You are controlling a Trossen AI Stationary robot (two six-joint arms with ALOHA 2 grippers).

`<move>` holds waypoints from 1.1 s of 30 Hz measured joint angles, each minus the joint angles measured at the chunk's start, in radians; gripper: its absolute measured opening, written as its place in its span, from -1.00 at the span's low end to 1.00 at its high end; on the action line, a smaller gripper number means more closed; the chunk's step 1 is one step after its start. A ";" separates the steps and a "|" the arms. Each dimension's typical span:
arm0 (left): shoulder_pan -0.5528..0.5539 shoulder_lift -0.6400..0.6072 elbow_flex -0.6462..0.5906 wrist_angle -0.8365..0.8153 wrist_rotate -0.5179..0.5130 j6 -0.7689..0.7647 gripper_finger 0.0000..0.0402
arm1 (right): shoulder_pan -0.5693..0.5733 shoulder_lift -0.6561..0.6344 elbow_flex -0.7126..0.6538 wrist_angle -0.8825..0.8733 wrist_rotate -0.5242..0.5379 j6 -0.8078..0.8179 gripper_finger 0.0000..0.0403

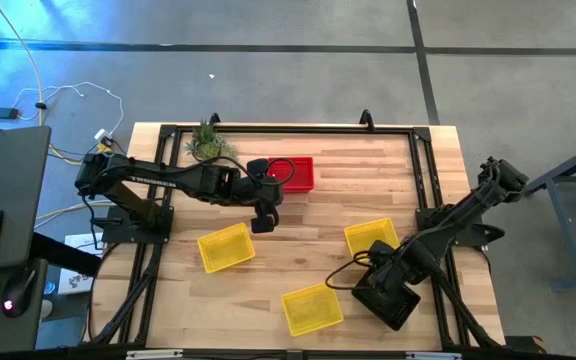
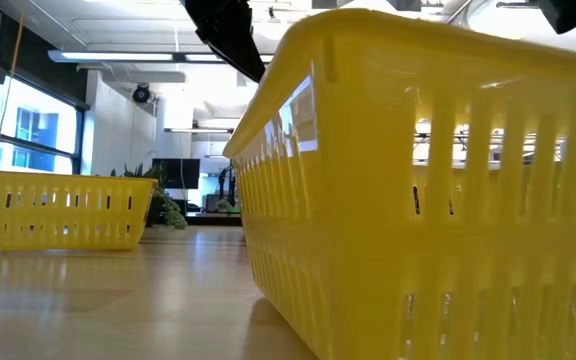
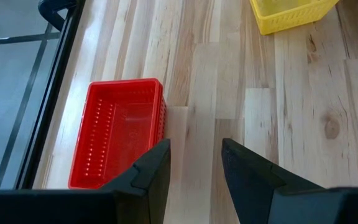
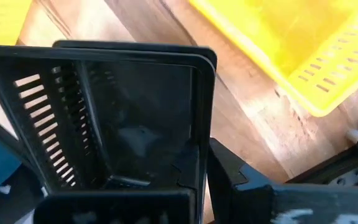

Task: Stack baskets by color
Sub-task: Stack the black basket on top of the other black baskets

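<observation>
Progress: judged early to midway. In the high view, three yellow baskets lay apart on the table (image 1: pixel 388 165), none nested: one left of centre (image 1: pixel 226 247), one at the front edge (image 1: pixel 312 309), one right of centre (image 1: pixel 372 237). A red basket (image 1: pixel 293 173) sat near the back edge; whether it was a single basket or a stack could not be told from above or from the left wrist view. A black basket (image 1: pixel 386 297) was at the front right, in the right arm's grip; how many blacks were nested there was not visible either. So the yellows were all left to stack; red and black counts unresolved.

Right gripper (image 4: pixel 201 171): fingers pressed together on the wall of the black basket, one finger outside the rim, the other inside. The basket sat tilted against the gripper, its open mouth facing the wrist camera. The right-of-centre yellow basket lay just beside it.

Left gripper (image 3: pixel 196 163): fingers spread, holding nothing, hovering over bare wood. The red basket lay just beside its left finger, not touching as far as could be seen; the left-of-centre yellow basket was farther off, in front of the gripper.

Plant (image 1: pixel 206 142) stood at the back left corner, not involved.
</observation>
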 joint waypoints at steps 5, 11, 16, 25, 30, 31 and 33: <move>0.000 0.000 0.000 0.000 0.000 0.003 -0.36 | -0.020 0.000 0.000 0.008 -0.030 -0.028 -1.00; 0.000 0.000 0.000 -0.002 0.000 0.010 -0.36 | -0.051 0.004 0.000 0.015 -0.050 -0.036 -1.00; 0.000 0.000 0.000 -0.034 0.000 0.010 -0.36 | -0.052 0.032 -0.001 0.028 -0.072 -0.034 -1.00; 0.000 0.000 0.000 -0.050 0.000 0.010 -0.36 | -0.053 0.078 -0.001 0.037 -0.114 -0.024 -0.99; 0.000 0.000 0.000 -0.054 0.000 0.010 -0.36 | -0.052 0.081 -0.002 0.036 -0.103 -0.034 -0.88; 0.000 0.000 0.000 -0.054 0.000 0.010 -0.36 | -0.052 0.081 -0.002 0.035 -0.098 -0.034 -0.84; 0.000 0.000 0.000 -0.058 0.000 0.010 -0.36 | -0.052 0.081 -0.002 0.034 -0.087 -0.040 -0.76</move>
